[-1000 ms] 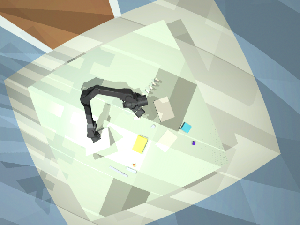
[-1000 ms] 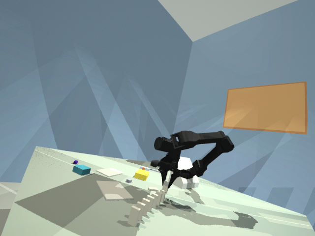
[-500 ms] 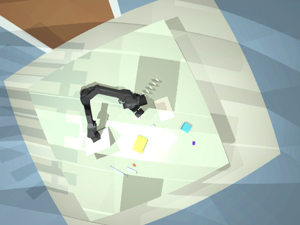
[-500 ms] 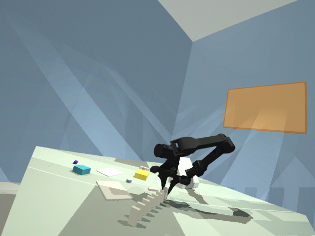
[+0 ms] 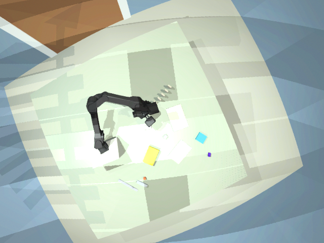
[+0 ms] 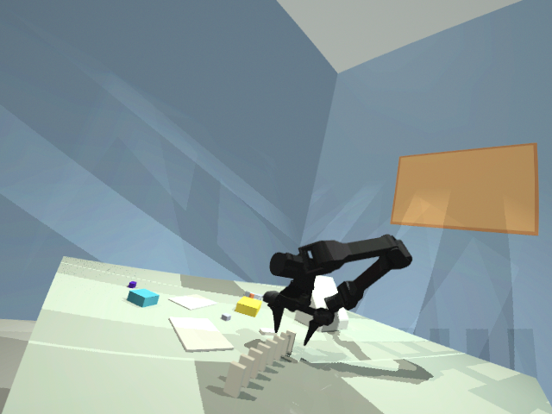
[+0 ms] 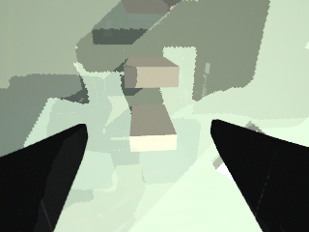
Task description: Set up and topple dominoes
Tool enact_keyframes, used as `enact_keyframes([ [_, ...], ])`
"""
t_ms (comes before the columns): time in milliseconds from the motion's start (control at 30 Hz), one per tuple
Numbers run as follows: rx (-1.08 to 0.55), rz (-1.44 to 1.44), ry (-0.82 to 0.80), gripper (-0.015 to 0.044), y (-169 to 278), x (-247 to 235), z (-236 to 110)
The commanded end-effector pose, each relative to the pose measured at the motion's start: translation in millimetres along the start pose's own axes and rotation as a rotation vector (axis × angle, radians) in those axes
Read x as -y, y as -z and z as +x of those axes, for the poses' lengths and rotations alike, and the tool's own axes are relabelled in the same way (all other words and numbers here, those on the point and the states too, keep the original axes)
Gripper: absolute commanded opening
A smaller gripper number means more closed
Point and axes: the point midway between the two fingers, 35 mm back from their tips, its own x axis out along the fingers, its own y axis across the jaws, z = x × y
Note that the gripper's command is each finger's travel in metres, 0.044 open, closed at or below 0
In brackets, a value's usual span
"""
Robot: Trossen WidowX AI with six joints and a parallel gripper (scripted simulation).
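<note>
Wrist view, near: I am looking down between my two black fingers, which are standing wide apart at the lower left and lower right of the frame, gripping nothing.
Pincer: my pincer (image 6: 292, 333) is released and is straddling the newly stood domino (image 7: 152, 130) without touching it on either side, as far as I can tell.
Task's thing: that domino is standing upright at the centre of the wrist frame, between my fingertips and slightly ahead of them; the next domino (image 7: 154, 74) of the row is standing just beyond it, above it in the frame.
Row, farther out: in the exterior view the row of dominoes (image 6: 256, 360) is running from my pincer toward the lower left of the frame, all upright, evenly spaced.
Step in hand: I am letting go of a domino placed at the row's end nearest me.
Next move: I am judging that it calls for a straight lift clear of the domino, with no sideways drift, since a fingertip brush could topple the row early.
Far: a yellow block (image 6: 248, 305) and a cyan block (image 6: 142, 297) are lying well apart from the row, toward the upper left.
</note>
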Motion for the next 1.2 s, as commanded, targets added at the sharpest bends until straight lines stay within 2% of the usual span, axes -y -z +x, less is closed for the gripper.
enact_keyframes([
  [0,0.004,0.003,-0.002,0.044,-1.0,-0.2,-2.7],
  [67,0.007,0.005,0.007,0.044,-3.9,2.8,-23.7],
  [233,0.021,0.013,0.022,0.044,-2.5,4.1,-105.5],
  [300,0.025,0.015,0.022,0.044,0.7,1.7,-126.2],
  [367,0.026,0.015,0.021,0.044,1.7,1.0,-131.2],
  [600,0.025,0.072,0.019,0.044,2.5,11.2,-124.4],
  [833,0.003,0.601,0.004,0.044,27.3,93.6,-55.9],
  [1100,0.002,0.631,0.003,0.044,29.4,97.8,-50.3],
  [1167,0.002,0.631,0.004,0.044,28.6,98.5,-38.0],
])
